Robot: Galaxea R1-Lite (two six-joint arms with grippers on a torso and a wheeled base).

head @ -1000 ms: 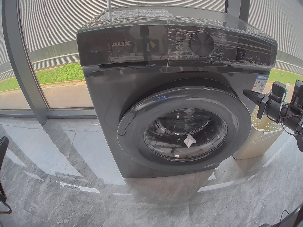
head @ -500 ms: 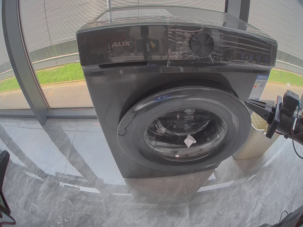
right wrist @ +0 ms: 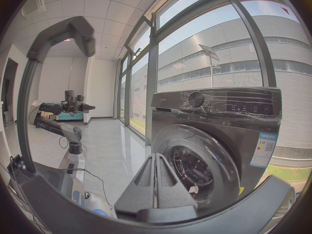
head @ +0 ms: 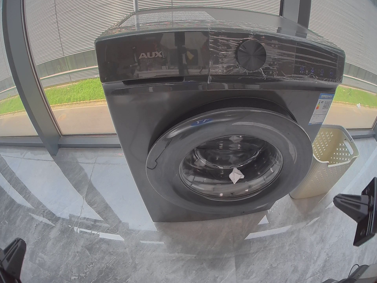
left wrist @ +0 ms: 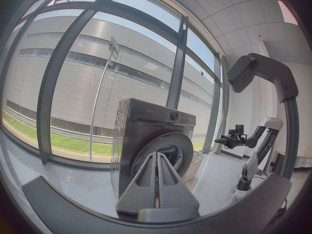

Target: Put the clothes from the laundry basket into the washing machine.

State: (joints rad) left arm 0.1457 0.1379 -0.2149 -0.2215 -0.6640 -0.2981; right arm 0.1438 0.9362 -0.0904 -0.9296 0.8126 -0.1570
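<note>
- Head view: one dark grey washing machine (head: pixel 157 111) stands on the grey marbled floor (head: pixel 78 201) in front of the windows (head: pixel 70 40). Its one round door (head: pixel 292 154) is shut.
- One dial (head: pixel 251 55) sits on the control panel (head: pixel 314 65), which is covered in clear wrap.
- Behind the door's glass, one small white piece (head: pixel 236 175) lies in the drum (head: pixel 220 158). Whether it is cloth or paper cannot be told.
- One cream, perforated laundry basket (head: pixel 333 154) stands upright on the floor just beside the machine's right side. Its inside is hidden from here, so clothes cannot be made out.
- There are two grippers. The right gripper (head: pixel 345 203) hangs low at the right edge, nearer the camera than the basket and apart from it. In the right wrist view its two fingers (right wrist: pixel 144 179) are pressed together pad to pad and point toward the door.
- The left gripper (head: pixel 15 250) is at the lower left corner, well apart from the machine. In the left wrist view its two fingers (left wrist: pixel 146 176) lie closed against each other.
</note>
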